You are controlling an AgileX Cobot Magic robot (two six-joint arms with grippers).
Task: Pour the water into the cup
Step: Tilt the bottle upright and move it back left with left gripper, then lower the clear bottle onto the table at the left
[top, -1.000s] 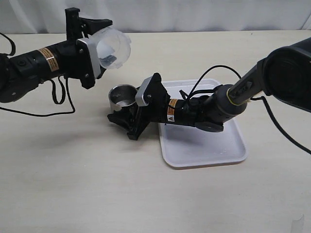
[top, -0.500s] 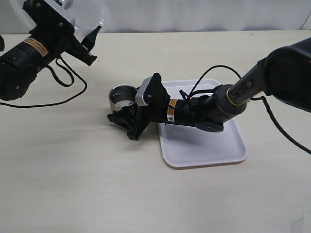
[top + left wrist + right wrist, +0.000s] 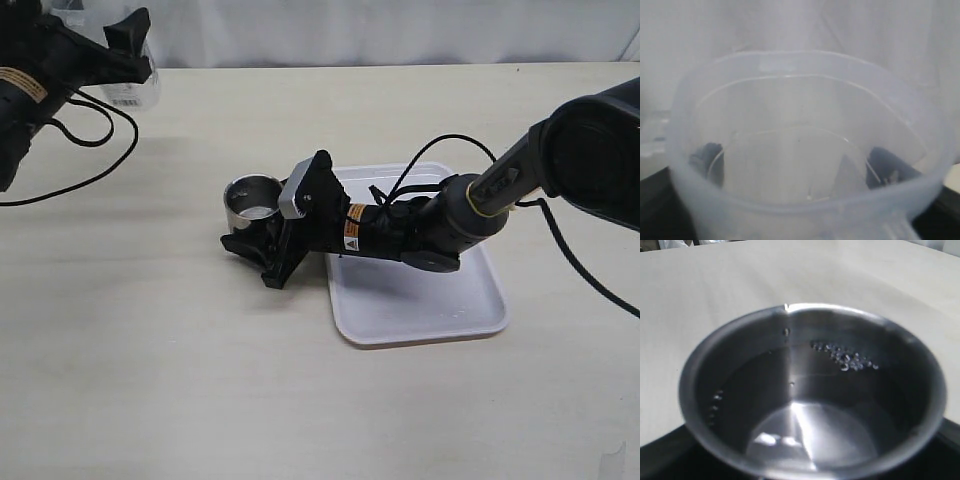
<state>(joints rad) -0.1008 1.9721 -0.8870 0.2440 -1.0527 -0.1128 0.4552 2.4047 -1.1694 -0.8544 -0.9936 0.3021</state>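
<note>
The cup, short and of shiny steel, stands on the table just left of the white tray. My right gripper is shut on the cup, one black finger at each side. In the right wrist view the cup fills the picture, and clear water with small bubbles lies in it. At the far left back corner my left gripper is shut on the translucent pitcher. The pitcher's rim fills the left wrist view, with dark fingers showing through its wall. I cannot tell whether water is in it.
The white tray lies right of the cup, under my right arm. Black cables loop over the table at the left, and others cross above the tray. A pale curtain closes off the back.
My left arm has carried the pitcher from just above the cup up and away to the far left back corner. The right gripper and the cup have stayed still.
</note>
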